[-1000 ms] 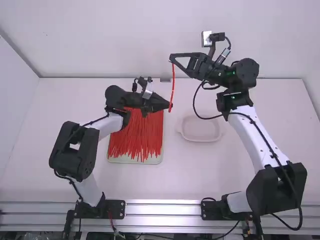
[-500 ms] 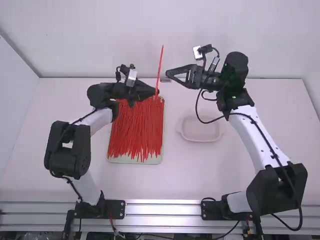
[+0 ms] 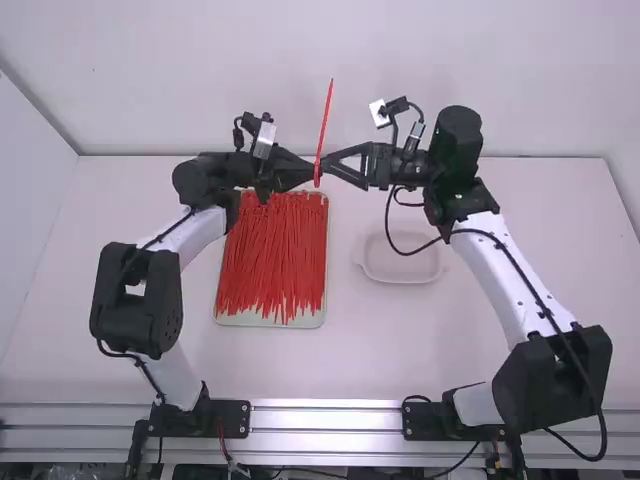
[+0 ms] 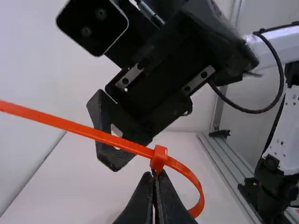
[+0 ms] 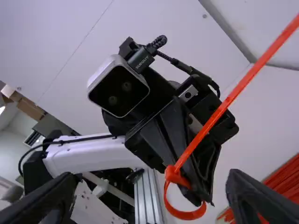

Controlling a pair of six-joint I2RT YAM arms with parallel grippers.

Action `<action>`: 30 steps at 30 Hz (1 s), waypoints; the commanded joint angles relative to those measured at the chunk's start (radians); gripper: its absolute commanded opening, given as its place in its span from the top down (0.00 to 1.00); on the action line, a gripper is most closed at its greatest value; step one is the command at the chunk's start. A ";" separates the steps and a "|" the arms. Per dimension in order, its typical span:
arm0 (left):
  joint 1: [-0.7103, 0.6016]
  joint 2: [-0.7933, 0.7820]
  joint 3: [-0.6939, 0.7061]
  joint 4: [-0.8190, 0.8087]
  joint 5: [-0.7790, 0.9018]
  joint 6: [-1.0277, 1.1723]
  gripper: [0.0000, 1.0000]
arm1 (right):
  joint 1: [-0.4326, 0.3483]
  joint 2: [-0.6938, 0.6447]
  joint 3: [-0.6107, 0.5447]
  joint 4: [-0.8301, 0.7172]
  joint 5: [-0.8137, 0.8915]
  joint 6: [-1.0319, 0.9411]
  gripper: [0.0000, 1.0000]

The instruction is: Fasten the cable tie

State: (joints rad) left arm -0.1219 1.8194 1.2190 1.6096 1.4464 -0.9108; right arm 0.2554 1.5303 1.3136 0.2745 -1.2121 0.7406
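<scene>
At the near edge of a white table (image 3: 450, 330) stand the bases of two white-and-black robot arms, both reaching away toward the far side. Partway up the table, left of centre, a flat tray (image 3: 270, 321) holds a thick pile of loose red ties (image 3: 275, 255). Just to its right sits a shallow clear container (image 3: 372, 272). Beyond the tray's far end and raised above the table, the two grippers meet nose to nose. The left gripper (image 3: 308, 180) has its fingers (image 4: 145, 198) pressed together, pinching one red cable tie (image 3: 324, 125) just under its square head (image 4: 159, 157). The tie's tail is threaded through the head, leaving a small curled loop (image 4: 194, 186) on one side and a long straight tail on the other. In the high view that tail stands nearly upright above both grippers. The right gripper (image 3: 335, 168) faces the left one with its fingers (image 5: 42, 200) spread wide, close beside the tie — whether it touches the strap cannot be told.
</scene>
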 commanded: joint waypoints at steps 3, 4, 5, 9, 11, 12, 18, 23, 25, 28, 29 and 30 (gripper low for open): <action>-0.031 0.000 0.026 0.007 0.000 -0.009 0.98 | -0.002 -0.019 0.020 0.040 0.016 0.010 0.41; -0.033 0.000 0.026 0.007 0.000 -0.009 0.98 | -0.002 -0.019 0.021 0.044 0.023 0.024 0.44; -0.036 0.000 0.026 0.007 0.000 -0.009 0.98 | -0.002 -0.019 0.021 0.044 0.034 0.039 0.45; -0.037 0.000 0.025 0.008 -0.024 -0.009 0.98 | -0.001 -0.019 0.021 0.043 0.057 0.048 0.52; -0.037 0.000 0.025 0.008 -0.031 -0.009 0.98 | -0.001 -0.019 0.021 0.043 0.057 0.048 0.64; -0.037 0.000 0.026 0.008 -0.034 -0.009 0.98 | 0.002 -0.019 0.021 0.043 0.058 0.048 0.67; -0.037 0.000 0.025 0.007 -0.038 -0.010 0.98 | 0.009 -0.019 0.021 0.043 0.058 0.047 0.78; -0.045 0.000 0.025 0.008 -0.050 -0.016 0.98 | 0.006 -0.019 0.021 0.034 0.061 0.048 0.76; -0.054 0.000 0.025 0.008 -0.052 -0.015 0.98 | 0.014 -0.019 0.021 0.032 0.061 0.044 0.76; -0.060 0.000 0.025 0.006 -0.048 0.008 0.98 | 0.023 -0.019 0.021 0.033 0.061 0.044 0.76; -0.063 0.000 0.025 0.001 -0.049 0.010 0.98 | 0.027 -0.019 0.021 0.037 0.061 0.044 0.78; -0.064 0.000 0.025 -0.002 -0.049 0.010 0.98 | 0.027 -0.019 0.021 0.037 0.061 0.044 0.82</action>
State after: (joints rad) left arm -0.1738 1.8194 1.2194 1.6066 1.4086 -0.9157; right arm 0.2737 1.5303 1.3136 0.3038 -1.1450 0.7849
